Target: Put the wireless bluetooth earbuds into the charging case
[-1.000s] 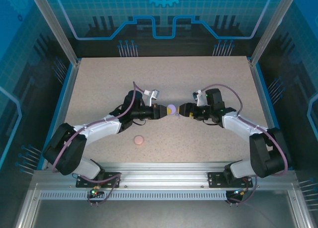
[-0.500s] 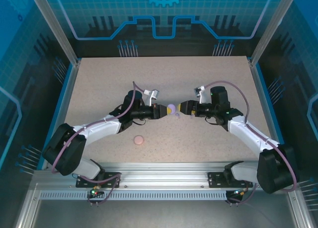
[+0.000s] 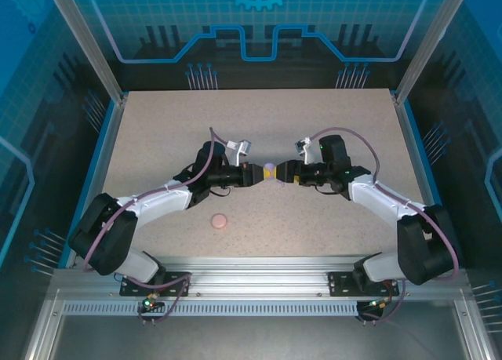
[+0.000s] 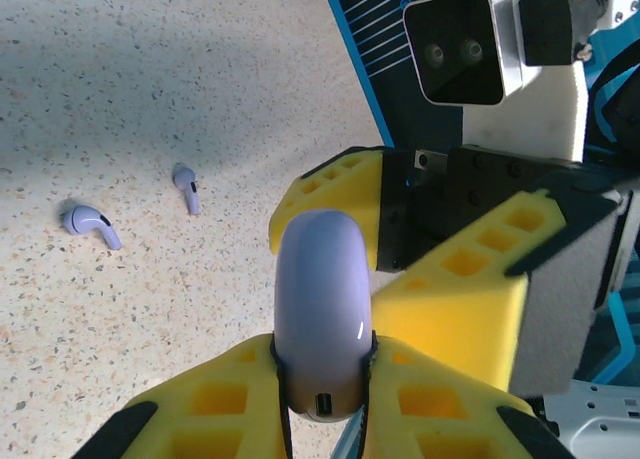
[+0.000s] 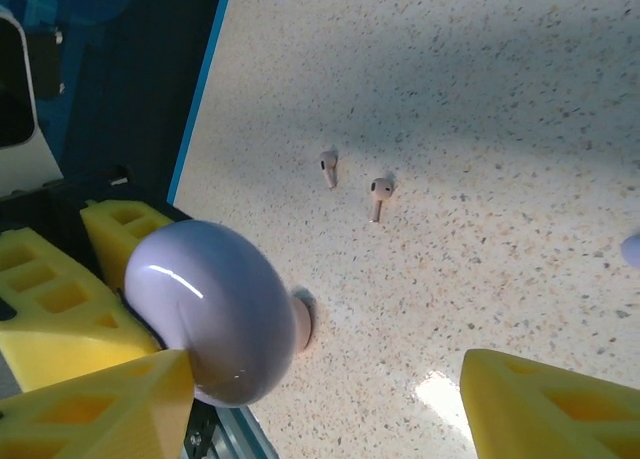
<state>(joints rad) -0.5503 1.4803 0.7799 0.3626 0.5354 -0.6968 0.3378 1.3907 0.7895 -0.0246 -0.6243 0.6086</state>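
Observation:
My left gripper (image 3: 259, 174) is shut on a lilac charging case (image 4: 322, 309), holding it closed and edge-up above the table's middle (image 3: 270, 172). My right gripper (image 3: 284, 172) faces it from the right, open. Its yellow fingers (image 4: 450, 319) stand either side of the case's far edge, one finger (image 5: 100, 409) right beside the case (image 5: 215, 319). Two lilac earbuds (image 4: 90, 222) (image 4: 187, 187) lie loose on the table in the left wrist view. Two pale pink earbuds (image 5: 328, 167) (image 5: 379, 194) lie on the table in the right wrist view.
A closed pink case (image 3: 220, 220) lies flat on the speckled table (image 3: 157, 132) nearer the front, left of centre, and peeks out behind the lilac case (image 5: 302, 324). Blue rails (image 3: 102, 156) and an aluminium frame border the table.
My right gripper has moved left, up to the lilac case, and its jaws have narrowed a little. The left gripper and the case have stayed still.

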